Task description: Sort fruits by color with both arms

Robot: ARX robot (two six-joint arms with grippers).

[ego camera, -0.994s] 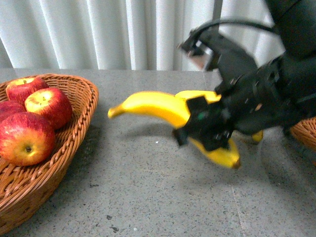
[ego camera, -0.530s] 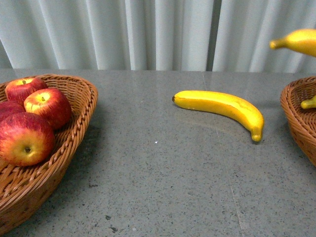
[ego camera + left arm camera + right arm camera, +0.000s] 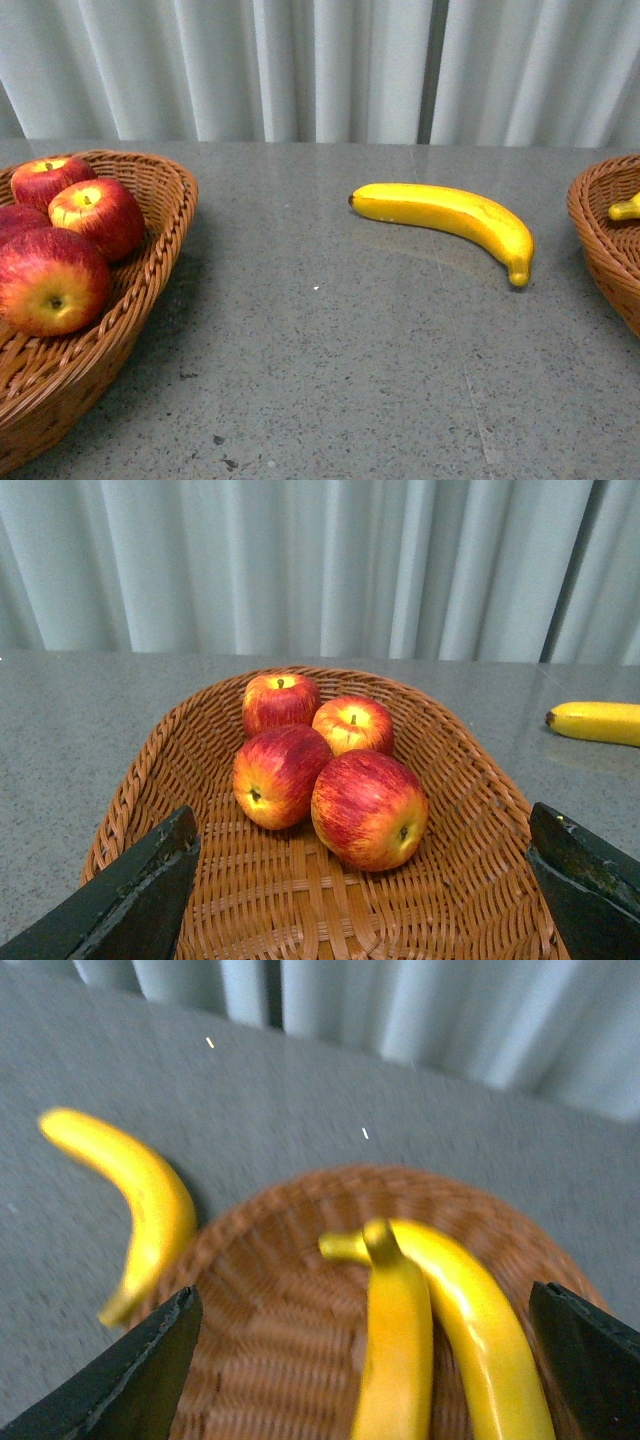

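So here's where the colour sort sits. Four glossy red apples with yellow-streaked tops point(image 3: 370, 810) are bunched in the middle of a brown woven wicker basket point(image 3: 165, 205) at 9 o'clock on the grey speckled desk point(image 3: 330, 380). They lean on each other, which I'd guess is what keeps them from rolling.

Over at 3 o'clock, a second wicker basket point(image 3: 595, 235) holds two yellow bananas point(image 3: 400, 1340). They're laid side by side along its length with stems together, probably the only way long fruit fits.

One long curved bright yellow banana point(image 3: 450, 212) lies out on the desk around 2 o'clock, flat on its side. It's near the banana basket but not touching it. That's the leftover, I reckon, and the right arm looks like the obvious one to fetch it.

Neither arm shows in the front view. The left arm's fingers point(image 3: 140, 900) hang spread wide over the apple basket with nothing between them. The right arm's fingers point(image 3: 150, 1370) are wide apart too, above the banana basket and empty. That picture is blurry, so fine detail is a guess.
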